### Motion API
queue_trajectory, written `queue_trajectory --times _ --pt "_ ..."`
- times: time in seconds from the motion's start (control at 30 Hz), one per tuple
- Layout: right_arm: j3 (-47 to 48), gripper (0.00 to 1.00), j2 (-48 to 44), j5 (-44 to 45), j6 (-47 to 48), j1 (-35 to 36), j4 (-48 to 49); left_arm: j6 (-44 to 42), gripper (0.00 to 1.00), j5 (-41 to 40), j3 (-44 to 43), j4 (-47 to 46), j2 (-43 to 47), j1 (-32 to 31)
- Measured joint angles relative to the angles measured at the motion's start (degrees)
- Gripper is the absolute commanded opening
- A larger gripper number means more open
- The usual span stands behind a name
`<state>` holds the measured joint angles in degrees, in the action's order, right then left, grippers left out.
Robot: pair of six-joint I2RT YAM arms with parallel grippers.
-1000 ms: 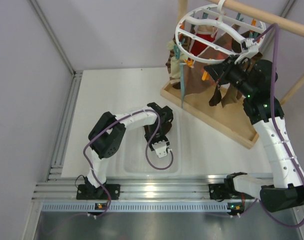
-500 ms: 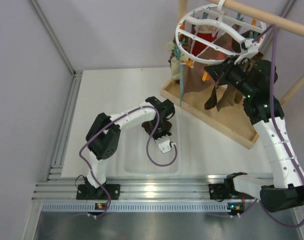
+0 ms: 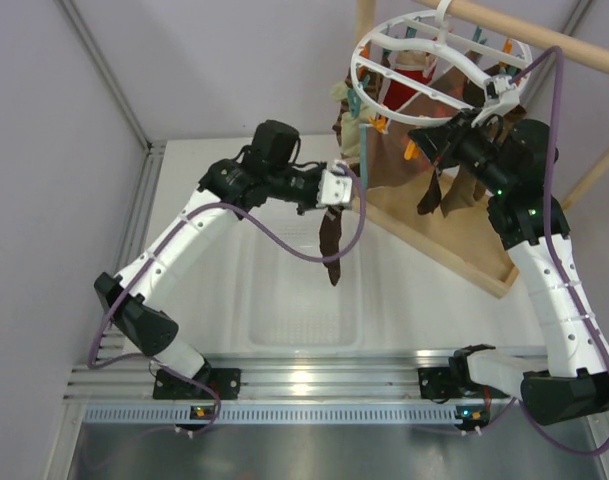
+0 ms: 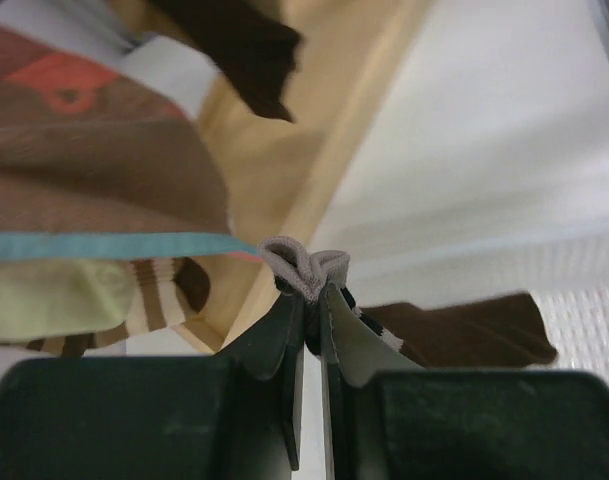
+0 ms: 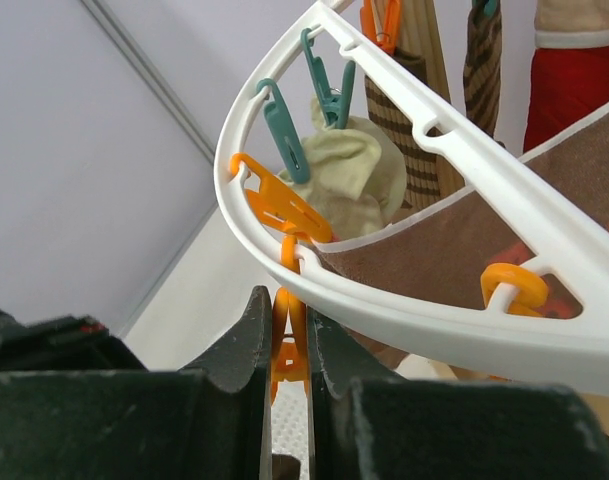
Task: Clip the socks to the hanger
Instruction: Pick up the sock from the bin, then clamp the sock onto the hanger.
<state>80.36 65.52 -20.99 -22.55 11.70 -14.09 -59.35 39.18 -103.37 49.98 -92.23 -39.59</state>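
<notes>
- Left jaws, above the tabletop's middle, pinch one sock (image 3: 331, 245) by its cuff. It dangles free, not yet pegged.
- Right jaws, toward the far right corner, are closed on an orange peg (image 5: 287, 345) under the hanger (image 5: 414, 310), probably to open it.
- A second dark sock (image 3: 431, 195) hangs beside them; I cannot tell if it is pegged.
- At least one clipping is left.

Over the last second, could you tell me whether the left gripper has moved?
Yes. The left gripper rose out of the clear tray and moved toward the wooden stand, sock in its jaws.
</notes>
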Motion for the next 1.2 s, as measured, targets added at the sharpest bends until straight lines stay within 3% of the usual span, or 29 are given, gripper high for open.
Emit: queue_trajectory --times 0.13,0.23,0.43,0.83,1.2 --pt "0.0 0.00 0.0 -0.6 -1.5 0.0 1.3 22.4 0.00 -0.3 8.4 -22.1 4.4 2.8" --pt "0.0 0.00 0.1 -1.2 -2.8 0.0 2.1 34.1 0.00 -2.1 13.6 -34.7 5.4 2.6" --pt "0.0 0.00 0.3 -1.9 -4.6 0.0 3.1 50.7 0.00 -5.7 10.9 -49.8 0.1 1.6" --pt "-0.1 0.00 0.3 -2.7 -7.0 -0.2 5.3 57.0 0.00 -10.1 11.7 -63.9 -2.9 -3.5" --pt "-0.1 0.00 0.3 -3.1 -8.3 -0.2 6.0 58.4 0.00 -10.1 12.0 -68.7 -3.6 -4.1"
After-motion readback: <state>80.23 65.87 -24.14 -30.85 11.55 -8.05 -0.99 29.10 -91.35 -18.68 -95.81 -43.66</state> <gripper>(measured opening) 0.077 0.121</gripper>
